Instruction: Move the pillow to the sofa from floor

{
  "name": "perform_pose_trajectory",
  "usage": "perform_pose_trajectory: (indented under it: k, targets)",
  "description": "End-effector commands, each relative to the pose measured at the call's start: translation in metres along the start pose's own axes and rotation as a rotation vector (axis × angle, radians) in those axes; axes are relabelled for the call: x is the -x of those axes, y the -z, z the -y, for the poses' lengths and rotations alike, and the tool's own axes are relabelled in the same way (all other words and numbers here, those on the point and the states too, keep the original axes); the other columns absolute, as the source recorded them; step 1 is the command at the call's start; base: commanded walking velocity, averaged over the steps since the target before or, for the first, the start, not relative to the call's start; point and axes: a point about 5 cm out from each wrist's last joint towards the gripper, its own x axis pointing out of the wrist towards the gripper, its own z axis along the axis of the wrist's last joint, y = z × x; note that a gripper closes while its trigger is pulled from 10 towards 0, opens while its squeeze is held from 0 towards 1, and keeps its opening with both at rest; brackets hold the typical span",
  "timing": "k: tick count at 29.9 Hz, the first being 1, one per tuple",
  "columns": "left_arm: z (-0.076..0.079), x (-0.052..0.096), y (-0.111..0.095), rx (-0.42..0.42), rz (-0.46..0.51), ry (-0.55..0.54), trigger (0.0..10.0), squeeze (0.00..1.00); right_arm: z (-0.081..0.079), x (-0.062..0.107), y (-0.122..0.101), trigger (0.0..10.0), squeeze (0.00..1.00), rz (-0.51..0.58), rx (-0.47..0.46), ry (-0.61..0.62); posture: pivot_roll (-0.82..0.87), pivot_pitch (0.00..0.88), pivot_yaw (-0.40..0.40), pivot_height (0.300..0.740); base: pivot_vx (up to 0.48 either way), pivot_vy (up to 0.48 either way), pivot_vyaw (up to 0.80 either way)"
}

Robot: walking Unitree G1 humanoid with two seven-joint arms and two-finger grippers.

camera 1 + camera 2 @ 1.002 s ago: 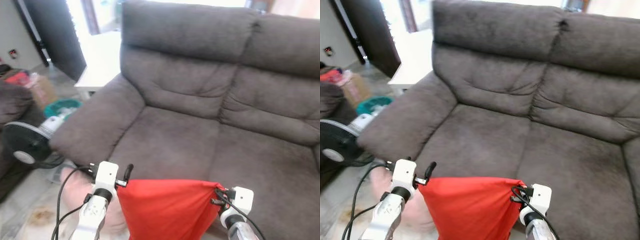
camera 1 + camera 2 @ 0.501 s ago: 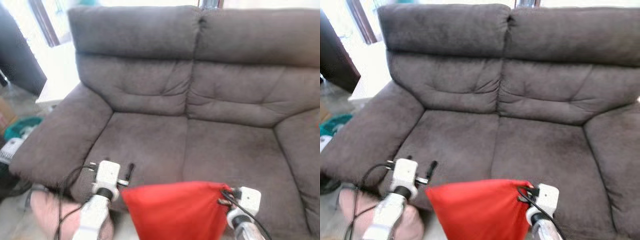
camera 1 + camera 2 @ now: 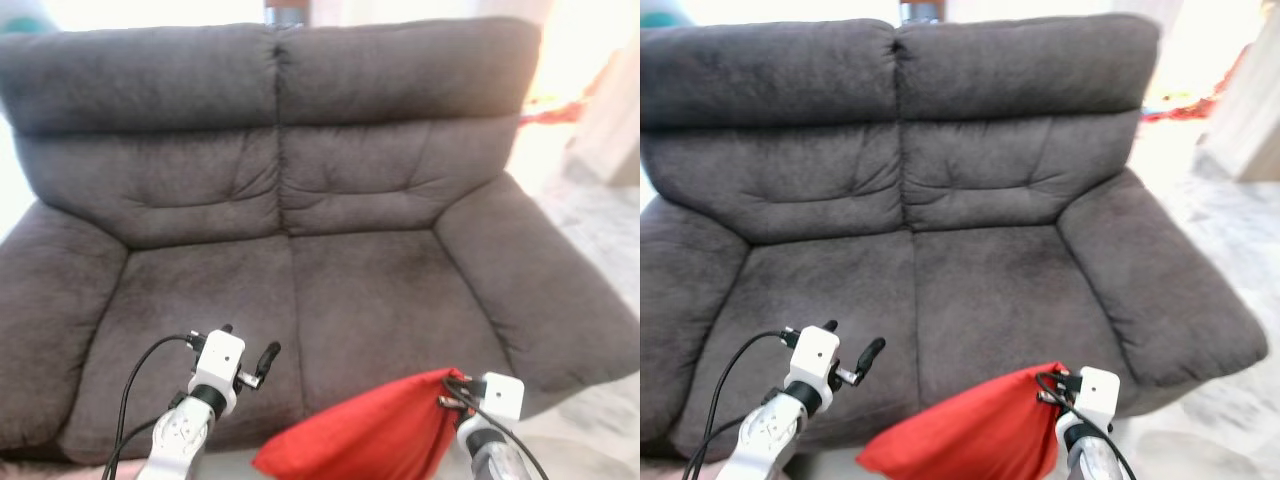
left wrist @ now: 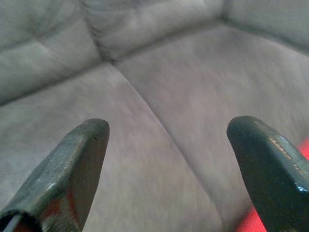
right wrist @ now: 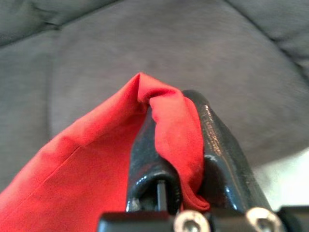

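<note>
Red fabric, i.e. the pillow (image 3: 375, 440), is hanging low at the front of the head views, one corner pinched by the right gripper (image 3: 452, 393) w/ the rest drooping down toward the robot's left, in front of the grey sofa (image 3: 290, 200) and not yet on it. The left gripper (image 3: 262, 360) is hovering just over the front edge of the left seat cushion, holding nothing, well apart from the pillow's sagging edge. In the left wrist view its two fingers (image 4: 72, 166) are standing wide apart over the seam between the seat cushions, w/ a sliver of red at the frame corner by one finger. In the right wrist view the right gripper's fingers (image 5: 219, 152) are clamping together on a fold of the red cloth, which is wrapping over one finger; grip looks like a thin pinch of cover, not the stuffing. To do this step well, imo: lift the held corner high enough so the drooping bulk clears the seat's front edge, carry it fwd over the right seat cushion, lower till the pillow's weight is resting on the seat, then part the fingers. Avoid jerks, since a small fold could slip. The left gripper could support the low side if it drags.
</note>
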Motion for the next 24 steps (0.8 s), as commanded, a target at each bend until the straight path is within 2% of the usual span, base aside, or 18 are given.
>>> perform_pose_trajectory:
  k: [1,4,8,9,11,12,14,20,24]
  targets:
    - [0.006,0.0,-0.003,0.002,-0.009,0.092,10.0,0.0,-0.009,-0.012,-0.025,10.0,0.0,0.105,0.047,-0.08,0.12,0.0,-0.007,0.74,0.0,0.0,0.0]
    - [0.008,0.001,-0.003,-0.031,-0.033,0.175,10.0,0.0,-0.015,-0.014,-0.031,10.0,0.0,0.12,0.069,-0.131,0.11,0.0,-0.003,0.74,0.0,0.0,0.0]
    - [0.012,0.007,-0.005,-0.094,-0.084,0.343,10.0,0.0,-0.021,-0.02,-0.04,10.0,0.0,0.119,0.129,-0.182,0.11,0.0,-0.005,0.74,0.0,0.0,0.0]
    - [0.012,0.009,-0.004,-0.137,-0.11,0.405,10.0,0.0,-0.023,-0.022,-0.044,10.0,0.0,0.128,0.148,-0.202,0.11,0.0,-0.007,0.74,0.0,0.0,0.0]
    - [0.013,0.01,-0.004,-0.154,-0.119,0.424,10.0,0.0,-0.024,-0.022,-0.045,10.0,0.0,0.132,0.152,-0.209,0.11,0.0,-0.006,0.74,0.0,0.0,0.0]
    - [0.013,0.014,-0.002,-0.208,-0.151,0.49,10.0,0.0,-0.026,-0.024,-0.048,10.0,0.0,0.135,0.168,-0.227,0.11,0.0,-0.008,0.74,0.0,0.0,0.0]
    - [0.015,0.017,0.0,-0.25,-0.182,0.541,10.0,0.0,-0.031,-0.025,-0.052,10.0,0.0,0.148,0.182,-0.251,0.11,0.0,-0.011,0.74,0.0,0.0,0.0]
    - [0.015,0.022,0.005,-0.307,-0.24,0.602,10.0,0.0,-0.038,-0.028,-0.061,10.0,0.0,0.179,0.202,-0.289,0.11,0.0,-0.015,0.74,0.0,0.0,0.0]
    - [0.014,0.023,0.012,-0.387,-0.281,0.629,10.0,0.0,-0.043,-0.03,-0.071,10.0,0.0,0.206,0.222,-0.333,0.11,0.0,-0.017,0.74,0.0,0.0,0.0]
